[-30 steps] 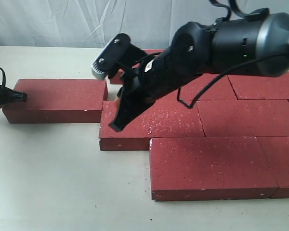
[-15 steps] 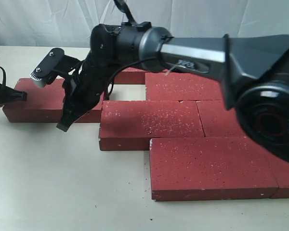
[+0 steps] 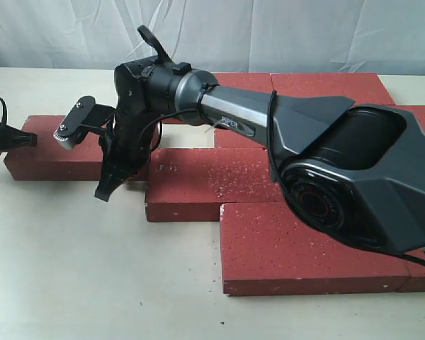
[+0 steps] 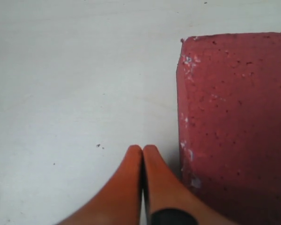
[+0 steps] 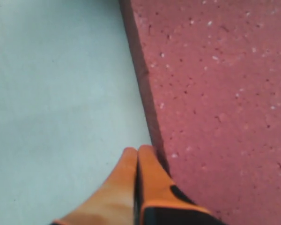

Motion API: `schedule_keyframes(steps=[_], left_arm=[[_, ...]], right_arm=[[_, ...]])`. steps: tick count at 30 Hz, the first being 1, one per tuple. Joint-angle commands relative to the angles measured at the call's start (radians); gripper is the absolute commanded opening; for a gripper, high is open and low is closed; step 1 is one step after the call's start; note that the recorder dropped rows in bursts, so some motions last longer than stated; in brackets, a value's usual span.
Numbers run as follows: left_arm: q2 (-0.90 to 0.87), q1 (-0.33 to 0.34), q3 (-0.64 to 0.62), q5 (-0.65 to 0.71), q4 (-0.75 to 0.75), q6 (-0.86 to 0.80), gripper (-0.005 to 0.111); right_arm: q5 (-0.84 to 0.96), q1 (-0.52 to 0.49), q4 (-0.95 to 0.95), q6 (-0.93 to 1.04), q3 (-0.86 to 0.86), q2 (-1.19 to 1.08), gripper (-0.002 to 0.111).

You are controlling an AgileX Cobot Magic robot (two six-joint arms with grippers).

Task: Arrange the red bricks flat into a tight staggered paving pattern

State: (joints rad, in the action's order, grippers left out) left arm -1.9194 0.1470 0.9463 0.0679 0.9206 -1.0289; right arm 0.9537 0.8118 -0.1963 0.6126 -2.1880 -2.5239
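Several red bricks lie flat in staggered rows; one row [image 3: 319, 85] is at the back, a middle brick [image 3: 212, 184] sits lower and a front brick [image 3: 304, 248] nearest. The leftmost brick [image 3: 57, 149] lies up against the middle one. My right gripper [image 3: 103, 193] reaches across to the left, shut and empty, its tip low by that brick's front edge. In the right wrist view the shut tips [image 5: 137, 150] touch a brick's edge [image 5: 215, 93]. My left gripper [image 3: 28, 139] is shut and empty at the leftmost brick's left end; its tips [image 4: 143, 149] lie beside the brick [image 4: 234, 122].
The pale table [image 3: 92, 269] stretches in front of and to the left of the bricks. A white curtain [image 3: 269, 28] hangs behind. The right arm's large dark body [image 3: 340, 170] covers the middle and right bricks.
My right arm has swung from over the middle brick to the left, and its shut tip has come down by the leftmost brick's front edge. The left gripper has not moved.
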Motion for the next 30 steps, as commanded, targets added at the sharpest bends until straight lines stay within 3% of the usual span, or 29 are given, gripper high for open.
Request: schedule_keyframes(steps=[1, 30], left_arm=[[-0.001, -0.011, 0.002, -0.008, 0.009, -0.001, 0.0], [-0.001, -0.011, 0.002, -0.008, 0.005, -0.001, 0.0]], right_arm=[[-0.028, -0.003, 0.015, -0.009, -0.009, 0.007, -0.001], [-0.071, -0.007, 0.066, -0.035, -0.033, 0.009, -0.001]])
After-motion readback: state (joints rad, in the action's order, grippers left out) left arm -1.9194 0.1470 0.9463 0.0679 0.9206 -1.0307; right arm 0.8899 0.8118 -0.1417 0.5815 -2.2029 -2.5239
